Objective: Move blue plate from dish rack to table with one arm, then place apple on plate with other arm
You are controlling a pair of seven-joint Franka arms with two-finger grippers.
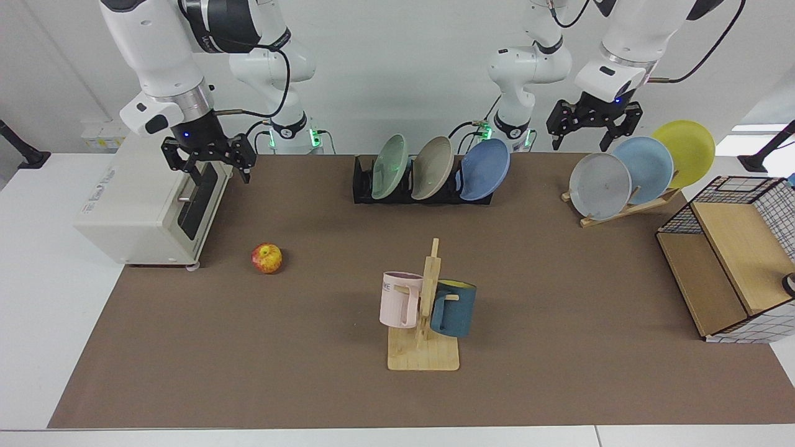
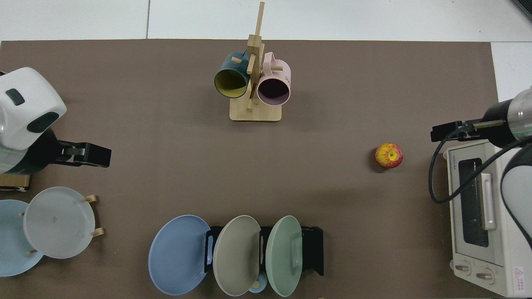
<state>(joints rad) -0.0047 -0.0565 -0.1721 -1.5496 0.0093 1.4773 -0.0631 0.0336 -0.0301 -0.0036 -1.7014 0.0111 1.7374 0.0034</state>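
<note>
**Blue plate in the black rack, apple on the mat, both grippers empty**

Leaning in the end slot of the dish rack [image 1: 422,186], the blue plate [image 1: 484,169] stands tilted on its edge at the far side of the table [image 1: 559,372]. Beside it in the same black rack are a grey-beige plate [image 1: 432,167] and a pale green plate [image 1: 390,166], all tilted the same way. From above, the blue plate [image 2: 178,254] overhangs one end of the dish rack [image 2: 311,249], and nothing touches it.

The apple [image 1: 267,258], red with yellow patches, lies alone on the brown mat, near the front corner of a white toaster oven [image 1: 146,205] and well apart from the rack. In the top view the apple [image 2: 389,155] sits just beside the oven's edge.

The right gripper [image 1: 208,162] hangs above the toaster oven's door, fingers spread apart and holding nothing; the apple is below and nearer the camera. The left gripper [image 1: 594,129] hovers above a slanted light-wood plate rack [image 1: 627,208], fingers also spread and empty. That rack carries a grey plate [image 1: 600,186], a sky-blue plate [image 1: 646,166] and a yellow plate [image 1: 686,152].

Nearer the front of the table stands a wooden mug stand [image 1: 425,329] with a pink mug [image 1: 399,299] and a dark teal mug [image 1: 453,308] hung on its pegs. At the table's end beyond the wooden rack sits a wire-and-wood shelf basket [image 1: 733,261].
</note>
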